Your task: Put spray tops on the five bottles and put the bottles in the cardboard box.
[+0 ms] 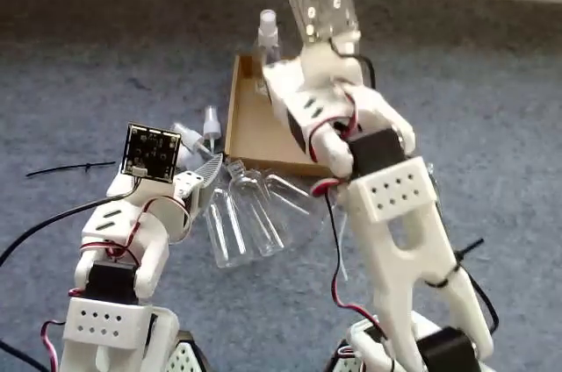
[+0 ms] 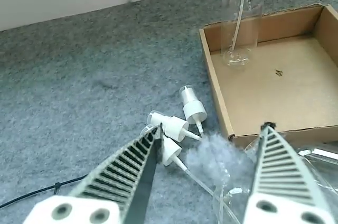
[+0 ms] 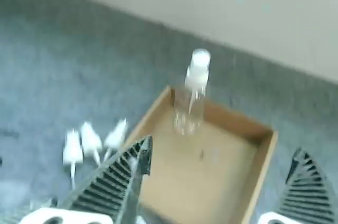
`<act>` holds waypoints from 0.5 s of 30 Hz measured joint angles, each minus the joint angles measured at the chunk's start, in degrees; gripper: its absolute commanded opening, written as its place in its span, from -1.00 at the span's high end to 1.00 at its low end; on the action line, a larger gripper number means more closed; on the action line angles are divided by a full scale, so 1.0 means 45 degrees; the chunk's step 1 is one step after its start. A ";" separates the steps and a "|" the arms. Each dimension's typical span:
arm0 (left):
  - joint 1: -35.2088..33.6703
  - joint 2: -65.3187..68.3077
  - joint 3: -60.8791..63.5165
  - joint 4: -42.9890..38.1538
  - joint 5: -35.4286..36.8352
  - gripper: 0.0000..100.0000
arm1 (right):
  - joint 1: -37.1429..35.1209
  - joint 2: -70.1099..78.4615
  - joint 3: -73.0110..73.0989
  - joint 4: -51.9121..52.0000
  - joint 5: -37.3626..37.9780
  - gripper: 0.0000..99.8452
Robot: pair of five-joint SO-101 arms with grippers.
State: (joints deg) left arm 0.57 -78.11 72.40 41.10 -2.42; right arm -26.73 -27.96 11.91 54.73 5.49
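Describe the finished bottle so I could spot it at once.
Find the shallow brown cardboard box on the grey carpet. In a far corner of it stands one clear plastic bottle with a white spray top. It alone is upright and capped; the other clear bottles lie topless on the carpet outside the box.

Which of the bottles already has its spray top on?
The upright bottle standing inside the cardboard box, near a corner. The other bottles lie on their sides outside the box, without tops.
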 measured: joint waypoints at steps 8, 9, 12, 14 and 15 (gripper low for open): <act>0.0000 0.0000 0.0000 0.0000 0.0000 0.47 | 0.0918 -0.5333 0.2442 0.3575 0.0410 0.31; 0.0000 0.0000 0.0000 0.0000 0.0000 0.47 | 0.1348 -0.5744 0.3048 0.3634 0.0703 0.31; 0.0000 0.0000 0.0000 0.0000 0.0000 0.47 | 0.3165 -0.5919 0.4337 0.3673 0.0879 0.31; 0.0000 0.0000 0.0000 0.0000 0.0000 0.47 | 0.4571 -0.5392 0.4454 0.3673 0.0918 0.31; 0.0000 0.0000 0.0000 0.0000 0.0000 0.47 | 0.5236 -0.4943 0.4454 0.3673 0.0957 0.31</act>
State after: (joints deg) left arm 0.57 -78.11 72.40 41.10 -2.42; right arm -3.16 -50.20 31.96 71.25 9.80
